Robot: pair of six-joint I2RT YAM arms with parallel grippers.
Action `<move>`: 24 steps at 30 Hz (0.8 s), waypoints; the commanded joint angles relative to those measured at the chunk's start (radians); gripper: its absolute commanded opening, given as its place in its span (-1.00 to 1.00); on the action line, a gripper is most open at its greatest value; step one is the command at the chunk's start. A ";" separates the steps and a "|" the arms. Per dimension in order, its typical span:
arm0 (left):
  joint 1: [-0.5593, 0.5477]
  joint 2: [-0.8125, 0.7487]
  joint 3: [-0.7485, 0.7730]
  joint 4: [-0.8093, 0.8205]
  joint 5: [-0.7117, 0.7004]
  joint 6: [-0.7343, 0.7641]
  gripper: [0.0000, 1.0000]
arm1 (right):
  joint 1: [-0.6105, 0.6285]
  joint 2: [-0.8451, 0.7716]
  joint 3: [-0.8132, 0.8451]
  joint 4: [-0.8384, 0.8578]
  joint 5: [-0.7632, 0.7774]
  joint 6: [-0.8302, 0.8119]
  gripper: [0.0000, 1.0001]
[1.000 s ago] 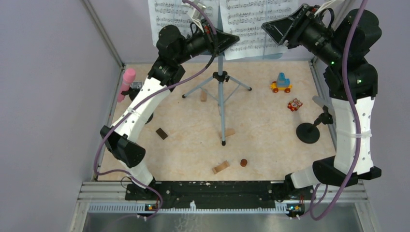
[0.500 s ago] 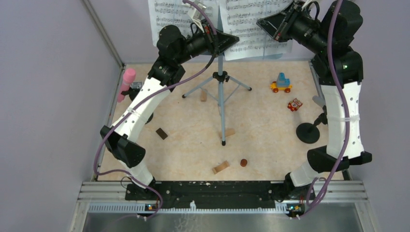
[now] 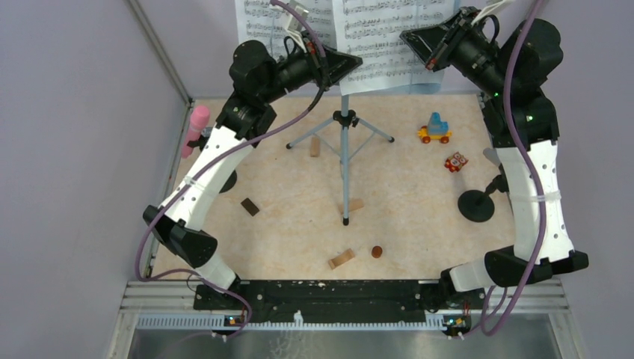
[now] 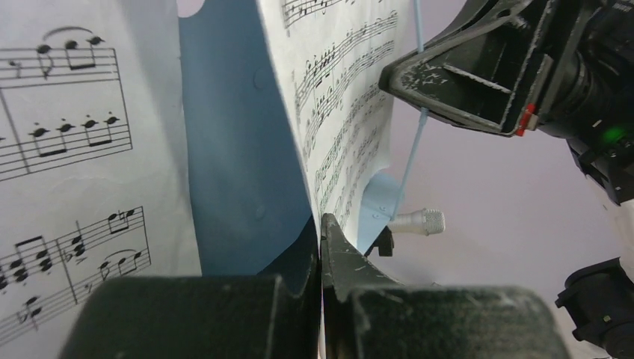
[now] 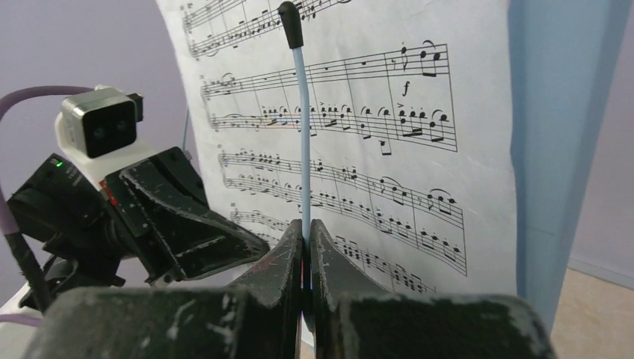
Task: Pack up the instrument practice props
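Note:
The pale blue music rack (image 4: 232, 149) stands on grey-blue tripod legs (image 3: 343, 142) at the back centre, with white sheet-music pages (image 3: 389, 34) on it. My left gripper (image 3: 357, 61) (image 4: 321, 218) is shut on the side edge of a page (image 4: 336, 97) beside the rack. My right gripper (image 3: 407, 36) (image 5: 305, 223) is shut on the rack's thin blue page-holder rod (image 5: 300, 112), in front of a page (image 5: 389, 127). A pink microphone (image 3: 198, 122) stands at the left wall. A silver microphone (image 4: 419, 221) sits in a black round-based holder (image 3: 476, 204) at the right.
Two small toy vehicles (image 3: 435, 129) (image 3: 456, 161) lie right of the tripod. Wooden blocks (image 3: 341, 259) (image 3: 250, 206) and a small brown disc (image 3: 377, 251) are scattered on the beige floor. Walls close the left, back and right sides.
My right gripper has swung in toward the rack and closed on the thin rod. The left arm has shifted slightly left.

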 commanded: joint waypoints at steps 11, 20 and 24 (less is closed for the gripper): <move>0.000 -0.294 -0.163 -0.178 -0.107 0.179 -1.00 | 0.006 -0.070 -0.013 0.046 0.055 -0.066 -1.00; 0.000 -0.515 -0.330 -0.324 -0.173 0.266 -1.00 | 0.006 -0.109 -0.063 0.051 0.110 -0.080 -0.86; 0.000 -0.601 -0.411 -0.375 -0.183 0.278 -1.00 | 0.007 -0.143 -0.109 0.071 0.120 -0.088 -0.69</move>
